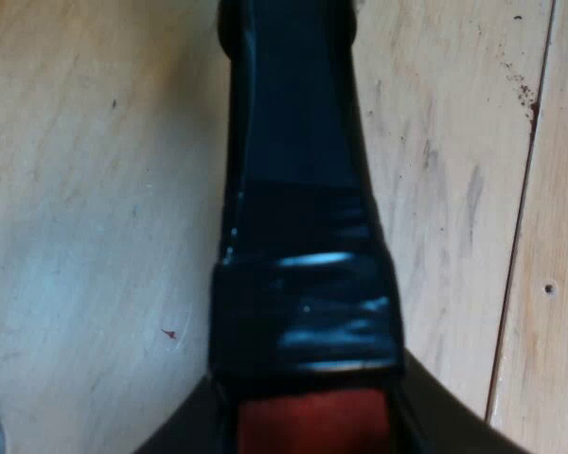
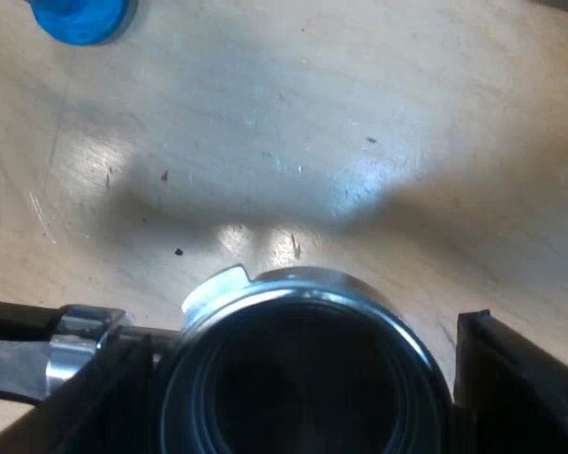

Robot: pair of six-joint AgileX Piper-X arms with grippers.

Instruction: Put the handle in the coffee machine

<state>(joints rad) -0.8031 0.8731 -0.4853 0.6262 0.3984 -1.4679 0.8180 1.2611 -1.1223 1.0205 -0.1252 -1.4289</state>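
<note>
Holder [image 2: 293, 284] is hanging over the bench [image 2: 265, 123], basket facing up at R gripper [image 2: 303, 397], whose state I can't tell. L gripper [image 1: 308, 435] is clamping the handle [image 1: 303, 189] by its red end. Risk: w/ a grip that far out, basket could be sagging or twisting, lugs missing the machine's slots. R view is giving basket rim, lug & blue tamper [image 2: 80, 19], well apart. L view is giving handle's tape wrap.

Pale wooden plank tabletop [image 2: 265, 113]; blue tamper [image 2: 80, 17] standing on it.
</note>
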